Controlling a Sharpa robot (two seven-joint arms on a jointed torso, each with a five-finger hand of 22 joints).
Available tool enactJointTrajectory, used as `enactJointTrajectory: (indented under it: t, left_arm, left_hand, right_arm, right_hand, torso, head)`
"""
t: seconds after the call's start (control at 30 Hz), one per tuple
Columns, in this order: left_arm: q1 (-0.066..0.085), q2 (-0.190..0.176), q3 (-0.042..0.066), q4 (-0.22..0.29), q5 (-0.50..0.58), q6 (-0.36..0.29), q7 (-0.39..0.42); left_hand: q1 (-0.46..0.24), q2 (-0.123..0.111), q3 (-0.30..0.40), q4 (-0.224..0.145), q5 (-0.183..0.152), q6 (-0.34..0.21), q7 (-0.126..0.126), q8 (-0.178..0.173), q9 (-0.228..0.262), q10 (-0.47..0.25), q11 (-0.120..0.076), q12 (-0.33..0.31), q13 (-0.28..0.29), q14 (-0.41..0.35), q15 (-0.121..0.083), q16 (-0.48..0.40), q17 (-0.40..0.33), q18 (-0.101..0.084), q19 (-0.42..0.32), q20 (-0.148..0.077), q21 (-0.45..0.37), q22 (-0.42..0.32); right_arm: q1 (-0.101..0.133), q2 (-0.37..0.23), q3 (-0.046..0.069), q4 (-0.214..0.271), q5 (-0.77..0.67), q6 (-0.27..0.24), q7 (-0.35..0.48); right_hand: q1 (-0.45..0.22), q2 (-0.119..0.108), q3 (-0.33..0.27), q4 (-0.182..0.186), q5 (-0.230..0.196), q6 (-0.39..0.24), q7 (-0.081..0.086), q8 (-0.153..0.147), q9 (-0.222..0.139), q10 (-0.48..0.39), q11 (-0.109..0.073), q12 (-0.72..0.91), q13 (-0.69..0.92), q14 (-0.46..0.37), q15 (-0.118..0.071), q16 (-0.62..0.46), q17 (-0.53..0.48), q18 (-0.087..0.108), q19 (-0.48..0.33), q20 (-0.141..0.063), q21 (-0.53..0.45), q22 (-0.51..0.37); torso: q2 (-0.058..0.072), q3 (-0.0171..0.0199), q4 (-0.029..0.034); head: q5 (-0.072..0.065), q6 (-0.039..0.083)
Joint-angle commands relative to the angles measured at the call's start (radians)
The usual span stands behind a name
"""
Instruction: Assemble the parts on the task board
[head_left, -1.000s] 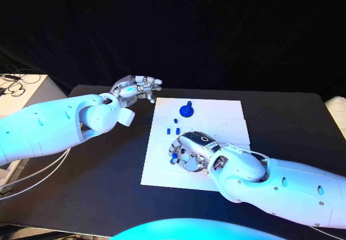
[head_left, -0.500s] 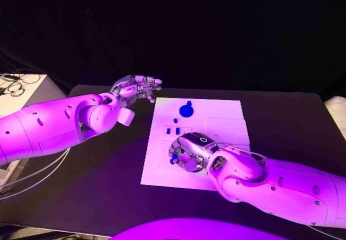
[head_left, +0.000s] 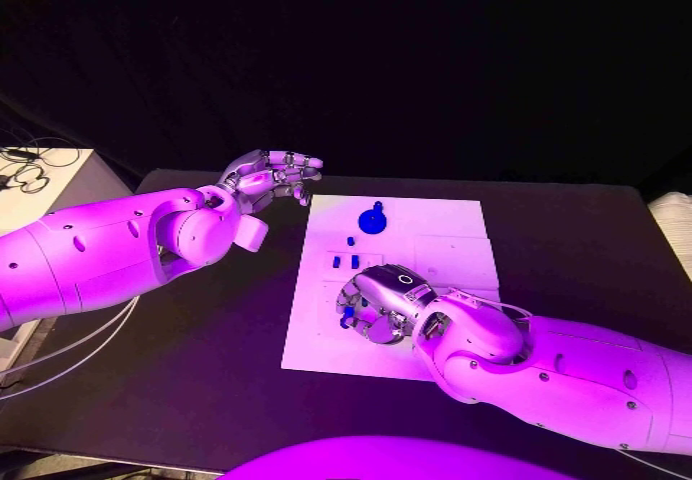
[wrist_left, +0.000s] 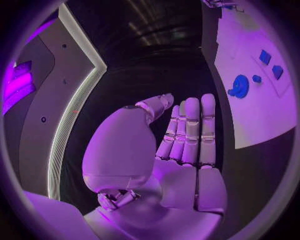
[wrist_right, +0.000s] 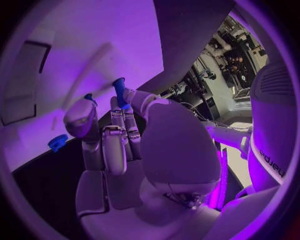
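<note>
Black table (head_left: 216, 330) spreads under both arms, with the white task board (head_left: 447, 240) lying at its middle. At the left, the left hand (head_left: 270, 176) hangs above the table just off the board's far left corner, fingers loosely apart and holding nothing; the left wrist view shows its fingers (wrist_left: 190, 127) straight and side by side, palm bare. On the board's far part lies a round blue part (head_left: 374, 219), with three small blue parts (head_left: 351, 259) nearer the middle. Further right, the right hand (head_left: 382, 300) is bent down over the board's near left part, pinching a slim blue part (wrist_right: 119, 90) between its fingertips (wrist_right: 80, 112).
</note>
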Motion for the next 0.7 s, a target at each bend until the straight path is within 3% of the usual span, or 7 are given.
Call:
enactJointTrajectory:
  t: [0.03,0.07,0.2,0.6,0.7]
  left_arm:
    - [0.0,0.001,0.001,0.003,-0.002,0.011,0.007]
    - [0.0,0.001,0.001,0.003,-0.002,0.009,0.008]
    - [0.0,0.001,0.001,0.003,-0.002,0.005,0.011]
    - [0.0,0.001,0.001,0.004,-0.002,0.006,0.018]
    - [0.0,0.001,0.001,0.004,-0.002,0.007,0.018]
  left_hand:
    - [-0.007,0.0,-0.002,0.004,0.0,-0.007,0.003,0.003,-0.001,-0.008,0.002,0.004,-0.001,-0.003,0.002,0.002,0.001,0.006,0.006,0.0,-0.006,-0.001]
    - [-0.007,0.0,-0.002,0.004,0.0,-0.007,0.003,0.003,-0.001,-0.008,0.002,0.004,-0.001,-0.003,0.002,0.002,0.001,0.006,0.006,0.0,-0.006,-0.001]
    - [-0.006,0.002,-0.001,0.004,0.001,-0.009,0.003,0.004,-0.002,-0.008,0.001,0.008,-0.001,-0.003,0.002,0.003,0.001,0.007,0.007,0.0,-0.007,-0.001]
    - [-0.005,0.003,-0.001,0.004,0.001,-0.01,0.003,0.004,-0.002,-0.007,0.001,0.009,-0.001,-0.003,0.002,0.003,0.001,0.007,0.007,0.0,-0.007,-0.001]
    - [-0.005,0.003,-0.001,0.004,0.001,-0.01,0.003,0.004,-0.002,-0.007,0.001,0.009,-0.001,-0.003,0.002,0.003,0.001,0.007,0.007,0.0,-0.007,-0.001]
  right_arm:
    - [-0.004,0.0,-0.005,-0.007,-0.017,0.038,0.025]
    - [-0.004,-0.001,-0.005,-0.008,-0.016,0.037,0.031]
    - [-0.004,-0.003,-0.006,-0.009,-0.016,0.037,0.048]
    - [-0.003,-0.011,-0.009,-0.001,-0.022,-0.012,0.068]
    - [-0.003,-0.013,-0.009,0.0,-0.022,-0.03,0.063]
  right_hand:
    - [-0.022,-0.019,0.002,-0.011,0.004,-0.031,0.01,-0.019,-0.008,0.005,-0.025,-0.019,-0.009,0.057,0.015,-0.005,0.039,0.0,-0.011,0.004,-0.025,0.008]
    - [-0.03,-0.035,0.007,-0.022,0.003,-0.052,0.018,-0.03,-0.012,-0.034,-0.012,-0.036,-0.017,0.052,0.025,-0.013,0.022,0.005,-0.026,0.011,-0.071,-0.005]
    - [-0.043,-0.053,0.006,-0.036,0.004,-0.08,0.025,-0.042,-0.017,-0.093,0.001,-0.05,-0.025,0.037,0.037,-0.033,-0.014,0.013,-0.052,0.021,-0.138,-0.024]
    - [-0.049,-0.055,-0.007,-0.061,0.024,-0.104,0.027,-0.051,-0.021,-0.141,0.006,-0.032,-0.023,0.023,0.041,-0.046,-0.039,0.024,-0.076,0.03,-0.192,-0.036]
    - [-0.052,-0.056,-0.019,-0.07,0.036,-0.136,0.04,-0.068,-0.029,-0.182,0.014,-0.031,-0.026,0.018,0.047,-0.051,-0.048,0.026,-0.083,0.035,-0.208,-0.039]
  torso:
    - [0.0,0.0005,-0.0012]
    - [-0.001,0.0006,-0.0015]
    - [-0.001,0.0009,-0.0011]
    - [0.0,0.0015,-0.0014]
    - [0.0,0.0013,-0.0008]
  head:
    - [0.002,0.0]
    - [0.002,0.0]
    - [0.001,0.001]
    - [0.0,0.003]
    - [-0.001,0.002]
